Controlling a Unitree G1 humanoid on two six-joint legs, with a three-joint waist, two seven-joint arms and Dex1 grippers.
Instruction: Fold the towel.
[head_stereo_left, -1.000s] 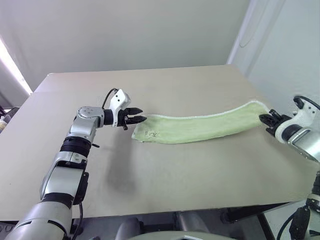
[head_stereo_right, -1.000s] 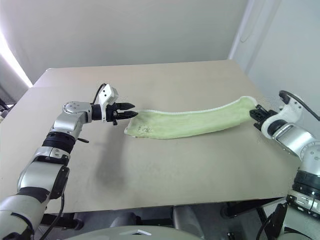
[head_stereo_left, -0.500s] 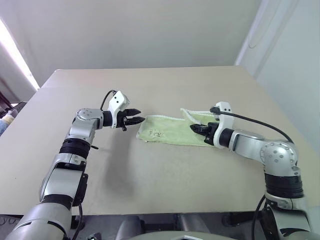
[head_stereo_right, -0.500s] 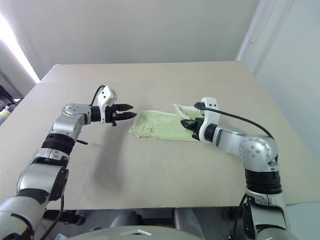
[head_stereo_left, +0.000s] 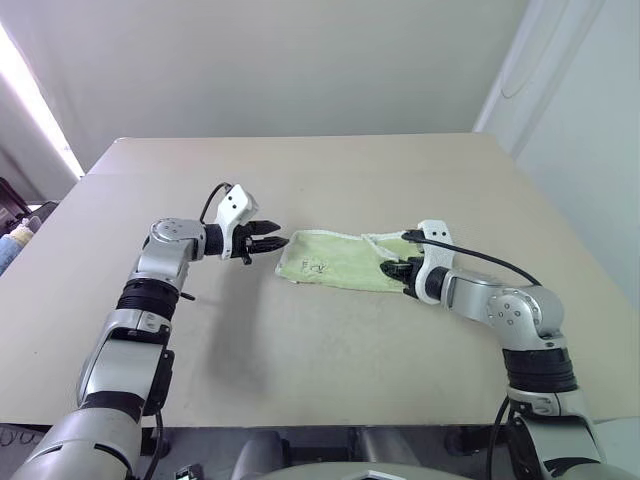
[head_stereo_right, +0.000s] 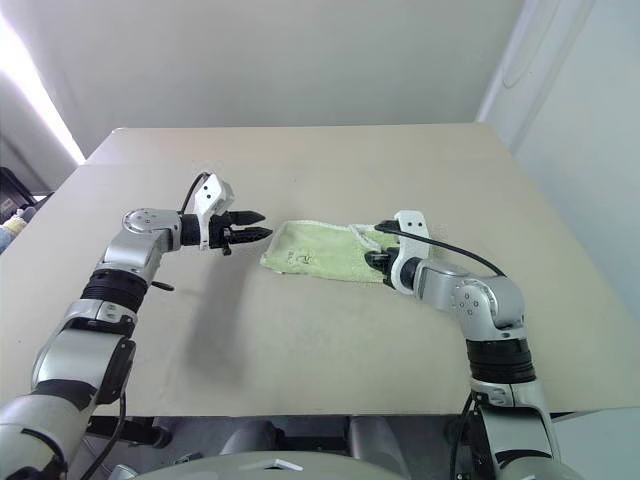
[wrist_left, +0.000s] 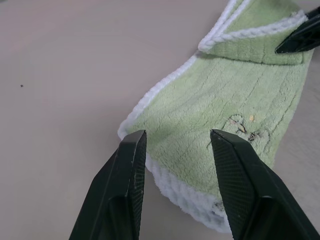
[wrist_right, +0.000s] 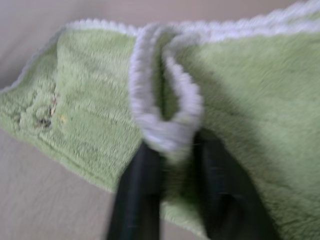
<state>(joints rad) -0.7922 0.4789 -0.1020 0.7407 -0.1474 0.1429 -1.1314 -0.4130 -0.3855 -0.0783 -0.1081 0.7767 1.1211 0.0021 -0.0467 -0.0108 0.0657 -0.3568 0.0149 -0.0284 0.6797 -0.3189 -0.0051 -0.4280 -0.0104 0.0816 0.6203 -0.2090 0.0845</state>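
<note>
The light-green towel (head_stereo_left: 335, 263) with white edging lies doubled on the tan table (head_stereo_left: 300, 345), its right end laid back over the rest. A small dark motif (wrist_left: 245, 131) marks its left end. My left gripper (head_stereo_left: 277, 242) hovers open just off that left end; in the left wrist view the towel (wrist_left: 225, 95) lies just beyond its fingertips (wrist_left: 134, 145). My right gripper (head_stereo_left: 390, 268) rests on the folded-over end. In the right wrist view its fingers (wrist_right: 140, 185) stand slightly apart, with the towel's white edge (wrist_right: 165, 125) bunched between them.
The table's back edge (head_stereo_left: 300, 140) runs along a pale wall, and a white wall (head_stereo_left: 590, 130) stands to the right. Bare tabletop surrounds the towel on all sides.
My right gripper has carried the towel's right end leftwards and down over the rest, halving its length, and its fingers have parted. The left gripper has stayed put.
</note>
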